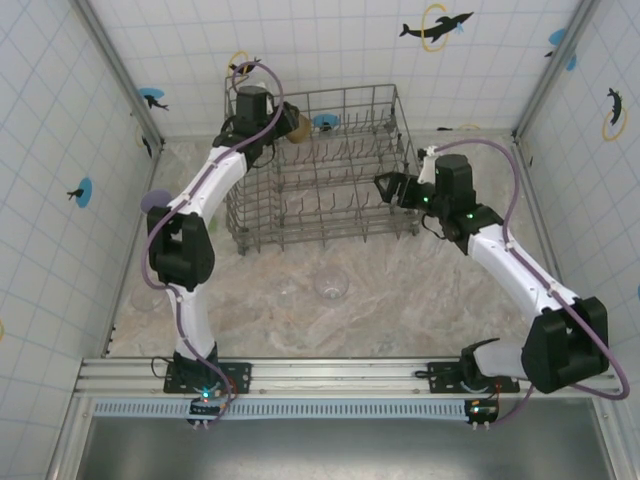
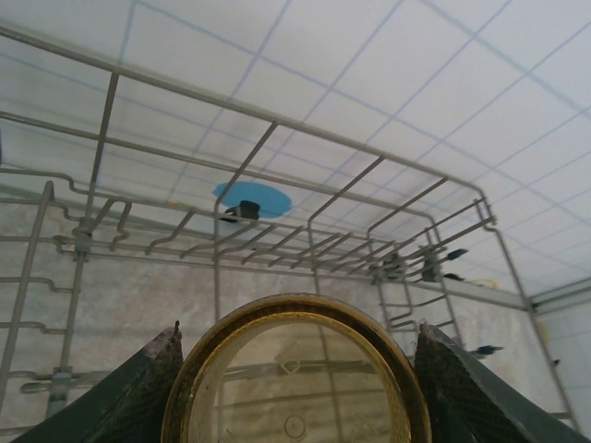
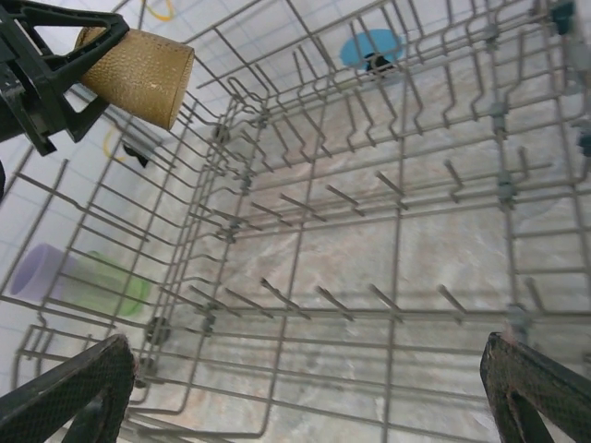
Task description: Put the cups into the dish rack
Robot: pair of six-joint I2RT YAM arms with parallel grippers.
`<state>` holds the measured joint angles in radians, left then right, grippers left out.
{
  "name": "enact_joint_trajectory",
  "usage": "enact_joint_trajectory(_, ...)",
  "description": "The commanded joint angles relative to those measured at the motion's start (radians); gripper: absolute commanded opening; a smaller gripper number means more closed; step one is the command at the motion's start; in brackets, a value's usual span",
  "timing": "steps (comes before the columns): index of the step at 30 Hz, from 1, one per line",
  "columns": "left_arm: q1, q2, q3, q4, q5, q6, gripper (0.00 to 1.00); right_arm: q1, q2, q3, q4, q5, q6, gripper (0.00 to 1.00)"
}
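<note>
Jaws of the left gripper (image 2: 299, 330) pinch the amber cup (image 2: 295, 378) between them, above the far left corner of the dish rack (image 1: 320, 222); the right gripper (image 3: 303, 369) stands spread wide, empty.

The left arm (image 1: 205, 190) and the right arm (image 1: 515, 265) are each built of white link shells joined by bulky black joint housings. A purple cable (image 1: 272, 95) is run along each. Small green lights are seen on the right wrist housing. The left gripper (image 2: 299, 325) is fitted with dark, finely textured triangular fingers (image 2: 138, 392).
</note>
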<state>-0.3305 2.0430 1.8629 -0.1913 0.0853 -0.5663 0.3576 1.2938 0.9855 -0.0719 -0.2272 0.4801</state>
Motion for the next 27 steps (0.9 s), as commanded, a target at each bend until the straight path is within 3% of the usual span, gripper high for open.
enact_joint_trajectory(1,-0.012,0.046,0.048,-0.027,-0.063,0.08,0.0,-0.013,-0.062,-0.038,-0.038,0.057,-0.035,0.99)
enact_joint_trajectory(27,-0.055,0.204,0.117,0.015,-0.169,0.219,0.0,-0.067,-0.154,-0.14,-0.127,0.077,-0.089,0.99)
